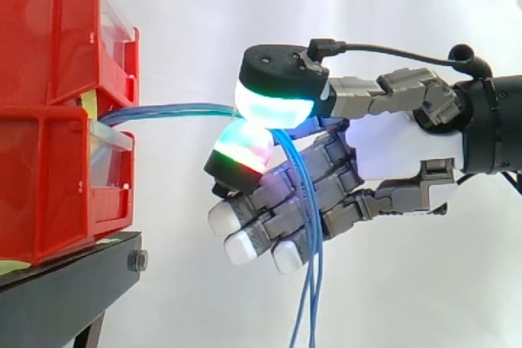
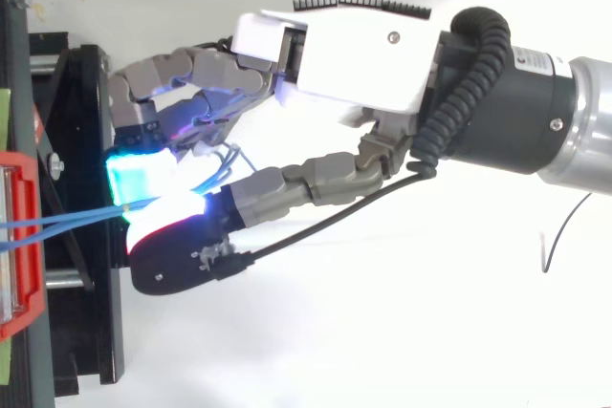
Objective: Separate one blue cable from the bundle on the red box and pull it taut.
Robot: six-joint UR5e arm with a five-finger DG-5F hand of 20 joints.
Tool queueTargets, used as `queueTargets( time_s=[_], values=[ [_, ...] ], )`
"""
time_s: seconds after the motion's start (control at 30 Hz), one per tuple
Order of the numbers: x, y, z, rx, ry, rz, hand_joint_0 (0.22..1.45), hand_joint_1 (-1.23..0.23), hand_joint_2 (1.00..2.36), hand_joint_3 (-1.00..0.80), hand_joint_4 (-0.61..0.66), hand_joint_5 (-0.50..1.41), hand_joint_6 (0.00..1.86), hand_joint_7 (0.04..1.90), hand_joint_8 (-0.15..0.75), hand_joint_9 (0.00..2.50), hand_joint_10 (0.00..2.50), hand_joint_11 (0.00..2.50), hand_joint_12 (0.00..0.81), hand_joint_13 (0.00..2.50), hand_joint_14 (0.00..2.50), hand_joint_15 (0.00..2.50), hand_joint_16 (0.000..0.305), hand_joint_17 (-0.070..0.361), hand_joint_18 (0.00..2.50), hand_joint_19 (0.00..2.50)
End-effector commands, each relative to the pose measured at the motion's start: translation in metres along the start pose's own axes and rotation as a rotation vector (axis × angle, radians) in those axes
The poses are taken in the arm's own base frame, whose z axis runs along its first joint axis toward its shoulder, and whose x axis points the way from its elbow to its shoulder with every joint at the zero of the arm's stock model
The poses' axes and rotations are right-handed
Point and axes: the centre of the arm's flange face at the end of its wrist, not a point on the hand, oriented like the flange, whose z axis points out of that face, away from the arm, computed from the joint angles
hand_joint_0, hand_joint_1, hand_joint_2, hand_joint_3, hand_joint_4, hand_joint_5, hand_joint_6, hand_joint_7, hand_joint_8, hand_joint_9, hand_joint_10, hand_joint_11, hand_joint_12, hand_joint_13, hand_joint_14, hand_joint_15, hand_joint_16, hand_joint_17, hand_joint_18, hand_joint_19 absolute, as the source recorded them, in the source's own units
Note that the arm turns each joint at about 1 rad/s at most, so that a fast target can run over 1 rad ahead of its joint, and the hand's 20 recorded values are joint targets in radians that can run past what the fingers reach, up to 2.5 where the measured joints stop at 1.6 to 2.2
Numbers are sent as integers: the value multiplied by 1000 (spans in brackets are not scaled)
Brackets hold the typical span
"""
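— blue cables (image 1: 179, 109), where do they sit?
— they come out of the stacked red bins (image 1: 49, 120), at the seam just above the lower bin's clear front (image 1: 110, 146). from there they run as a bunch away from the bins to the hand (image 1: 400, 148), nearly level with a slight arch.
— and the hand?
— it's pinching them. two glowing pads (image 1: 273, 103) close on the strands, one above and one below, with the other fingers curled underneath. i cannot tell how many strands sit in the pinch.
— anything in the way?
— past the pinch, on the side away from the bins, the strands drop loose across the curled fingers and hang below them.
— what's around?
— the bins rest on a black stand (image 1: 65, 283), with a white curtain (image 1: 179, 22) behind.
— and inside the bins?
— their red walls hide the insides.
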Motion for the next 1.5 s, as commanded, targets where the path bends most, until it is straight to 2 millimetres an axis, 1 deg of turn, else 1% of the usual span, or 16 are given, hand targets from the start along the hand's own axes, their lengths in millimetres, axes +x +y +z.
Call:
queueTargets(
  time_s=[0.0, 0.1, 0.3, 0.37, 0.43, 0.73, 0.9, 1.0, 1.07, 1.17, 1.2, 1.37, 1.47],
  values=[
    [-1, -1, 0, 3, -8, -1, 555, -798, 1004, -427, 251, -72, 523, 1424, 339, 871, 10, 409, 407, 726, 10, 332, 55, 125, 686, 609],
    [-3, -1, 0, 7, -28, 0, 540, -750, 1000, -500, 261, -62, 517, 1436, 349, 896, 10, 399, 414, 742, 10, 334, 56, 127, 703, 597],
    [-3, -1, 0, 10, -40, 0, 536, -617, 1000, -500, 290, -35, 500, 1466, 365, 983, 11, 414, 415, 780, 10, 336, 57, 128, 741, 595],
    [-3, 0, 0, 9, -40, 0, 530, -563, 1000, -500, 319, -28, 501, 1444, 374, 1032, 11, 412, 419, 806, 10, 332, 57, 129, 766, 598],
    [-3, 0, 0, 9, -40, 0, 526, -541, 1000, -500, 335, -22, 501, 1430, 373, 1055, 10, 397, 424, 834, 10, 335, 58, 130, 784, 602],
    [-2, -1, 0, 9, -40, 0, 527, -534, 1000, -500, 365, -7, 502, 1383, 375, 1134, 12, 385, 429, 878, 10, 332, 58, 130, 832, 602],
    [-4, -1, 1, 9, -70, 3, 575, -564, 1000, -500, 352, 0, 503, 1380, 361, 1189, 11, 397, 418, 902, 11, 338, 55, 124, 842, 619],
    [-5, 0, 1, 6, -92, 7, 604, -585, 1000, -500, 338, -4, 503, 1378, 366, 1183, 11, 410, 414, 905, 11, 343, 54, 122, 841, 614],
    [-5, 1, 2, 2, -106, 8, 610, -626, 1006, -426, 339, -11, 503, 1386, 366, 1166, 11, 412, 413, 902, 11, 345, 54, 123, 839, 608],
    [-4, 1, 2, 3, -117, 10, 606, -639, 1008, -389, 337, -18, 503, 1394, 367, 1143, 13, 415, 413, 894, 11, 349, 54, 123, 836, 607],
    [-4, -2, 3, 6, -129, 7, 607, -643, 1008, -384, 320, -21, 503, 1395, 366, 1132, 13, 412, 412, 887, 11, 348, 55, 123, 830, 609],
    [-1, -6, 5, 8, -159, -12, 605, -677, 1009, -380, 293, -35, 502, 1386, 363, 1101, 13, 418, 411, 874, 11, 350, 55, 123, 820, 611],
    [5, -10, 7, 1, -158, -21, 581, -702, 1004, -440, 284, -39, 502, 1375, 364, 1082, 11, 414, 413, 866, 11, 350, 55, 125, 817, 623]
  ],
)
